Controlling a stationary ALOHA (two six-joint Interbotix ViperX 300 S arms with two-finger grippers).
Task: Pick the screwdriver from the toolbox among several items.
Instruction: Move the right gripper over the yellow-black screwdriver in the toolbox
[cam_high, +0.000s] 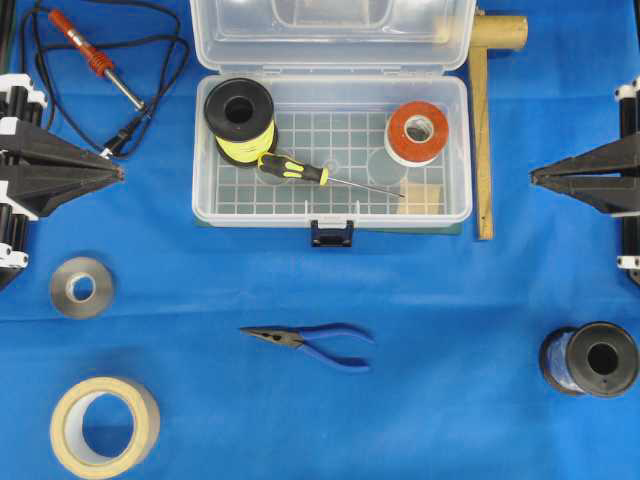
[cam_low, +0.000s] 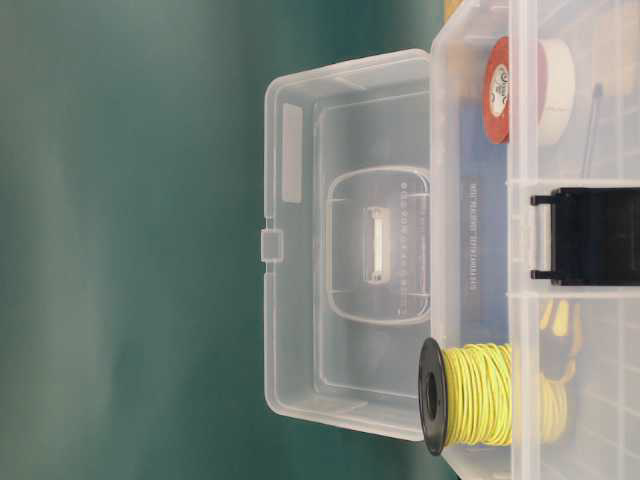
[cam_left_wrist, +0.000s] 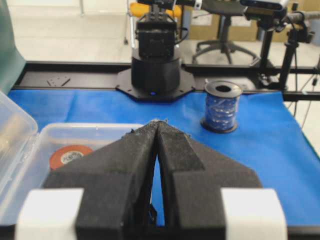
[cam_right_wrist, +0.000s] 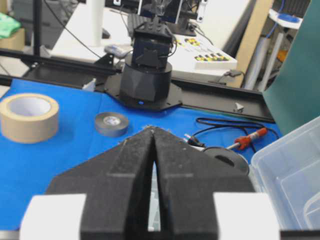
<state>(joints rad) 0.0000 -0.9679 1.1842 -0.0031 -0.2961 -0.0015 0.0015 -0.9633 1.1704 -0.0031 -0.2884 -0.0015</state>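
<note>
The screwdriver (cam_high: 300, 169), with a black-and-yellow handle and a thin silver shaft, lies across the gridded floor of the open clear toolbox (cam_high: 205, 190). Its handle rests against a yellow wire spool (cam_high: 240, 120). The handle shows faintly through the box wall in the table-level view (cam_low: 560, 330). My left gripper (cam_high: 120, 173) is shut and empty at the left edge, apart from the box. My right gripper (cam_high: 532, 177) is shut and empty at the right edge. In the wrist views the left gripper (cam_left_wrist: 158, 123) and the right gripper (cam_right_wrist: 153, 129) have tips touching, nothing between them.
An orange-and-white tape roll (cam_high: 416, 131) lies in the box. An orange soldering iron (cam_high: 96, 58) with black cord lies back left. Blue pliers (cam_high: 315, 343), a grey tape roll (cam_high: 82, 287), masking tape (cam_high: 104, 426), a blue wire spool (cam_high: 590, 360) and a wooden piece (cam_high: 484, 130) surround the box.
</note>
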